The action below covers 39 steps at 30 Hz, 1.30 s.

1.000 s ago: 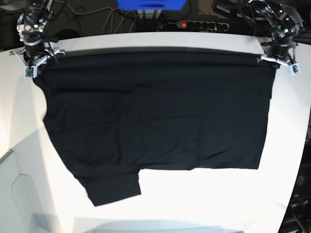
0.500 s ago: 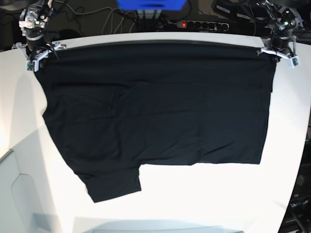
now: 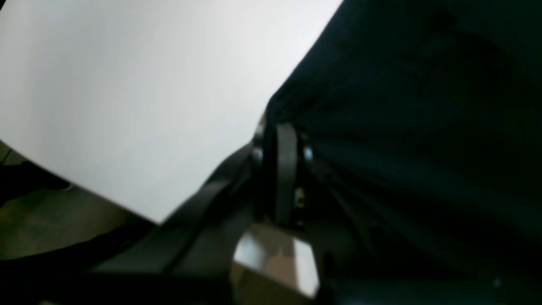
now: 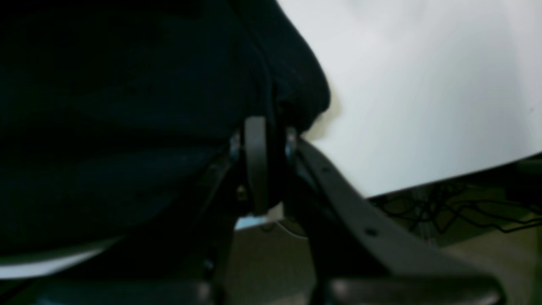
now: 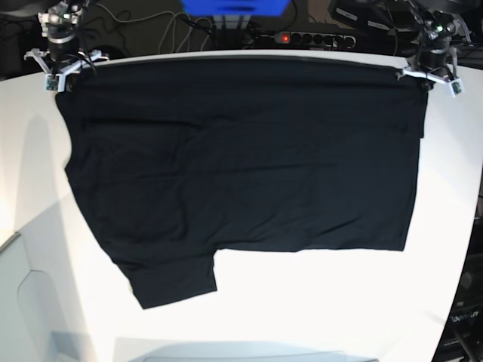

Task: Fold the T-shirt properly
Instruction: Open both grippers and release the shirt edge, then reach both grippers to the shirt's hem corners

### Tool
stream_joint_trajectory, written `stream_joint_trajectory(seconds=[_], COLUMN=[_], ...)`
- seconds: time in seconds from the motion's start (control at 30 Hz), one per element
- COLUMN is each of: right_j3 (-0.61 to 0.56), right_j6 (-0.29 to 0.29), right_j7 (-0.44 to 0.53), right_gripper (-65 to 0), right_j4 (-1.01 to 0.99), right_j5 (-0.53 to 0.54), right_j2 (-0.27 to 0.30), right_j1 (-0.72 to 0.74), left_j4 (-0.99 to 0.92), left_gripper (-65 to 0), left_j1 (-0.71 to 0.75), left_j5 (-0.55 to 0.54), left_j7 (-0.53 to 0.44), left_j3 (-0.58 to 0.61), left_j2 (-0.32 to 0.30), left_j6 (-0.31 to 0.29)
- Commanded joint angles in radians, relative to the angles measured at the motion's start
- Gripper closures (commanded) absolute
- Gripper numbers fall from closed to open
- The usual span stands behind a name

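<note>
Both grippers, left (image 5: 425,78) and right (image 5: 66,69), apparently pinch T-shirt (image 5: 241,166) corners.

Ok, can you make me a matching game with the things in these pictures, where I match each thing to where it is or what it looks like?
Things:
1. T-shirt
2. table
3. power strip
4. left gripper

Descriptions:
A. white, lying under everything
B. behind the table, with a red light
C. black, spread out flat
D. fingers shut on a far corner of the shirt, on the base view's right

Pairs: 1-C, 2-A, 3-B, 4-D
</note>
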Motion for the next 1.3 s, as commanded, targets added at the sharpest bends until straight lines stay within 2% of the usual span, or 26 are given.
stream_joint_trajectory(seconds=[0.0, 0.43, 0.53, 0.67, 0.8, 0.9, 1.03, 1.1, 1.27], right_j3=[0.003, 0.005, 0.005, 0.005, 0.005, 0.005, 0.007, 0.007, 0.037], right_j6=[-0.004, -0.004, -0.004, -0.004, -0.004, -0.004, -0.004, -0.004, -0.004], right_j7=[0.003, 0.009, 0.009, 0.009, 0.009, 0.009, 0.009, 0.009, 0.011], right_gripper=[0.0, 0.0, -7.5, -21.7, -28.9, -29.2, -29.2, -29.4, -29.4], right_j4=[0.003, -0.001, 0.014, 0.054, 0.08, 0.08, 0.082, 0.082, 0.082], right_j5=[-0.006, -0.003, -0.003, -0.003, -0.003, -0.003, -0.003, -0.003, -0.002], right_j2=[0.005, 0.011, 0.011, 0.007, 0.005, 0.005, 0.005, 0.005, -0.007], right_j1=[-0.012, 0.028, 0.028, 0.026, 0.026, 0.028, 0.028, 0.029, 0.065], left_j4=[-0.003, -0.004, -0.003, -0.003, -0.003, -0.003, -0.003, -0.003, 0.057], left_gripper=[0.0, -0.1, -0.2, -0.2, -0.5, -9.8, -35.0, -43.0, -44.2], left_j1=[0.023, 0.02, 0.02, 0.02, 0.02, 0.02, 0.02, 0.02, 0.02], left_j5=[0.04, 0.04, 0.04, 0.042, 0.042, 0.042, 0.042, 0.042, 0.04], left_j7=[0.063, 0.063, 0.063, 0.071, 0.071, 0.071, 0.063, 0.062, 0.062], left_j3=[-0.002, 0.002, 0.002, -0.004, -0.004, -0.004, -0.006, -0.006, -0.065], left_j2=[-0.001, -0.007, -0.007, -0.007, -0.004, -0.007, -0.006, -0.007, 0.01], left_j6=[0.01, 0.01, -0.011, -0.148, -0.176, -0.18, -0.18, -0.18, -0.18])
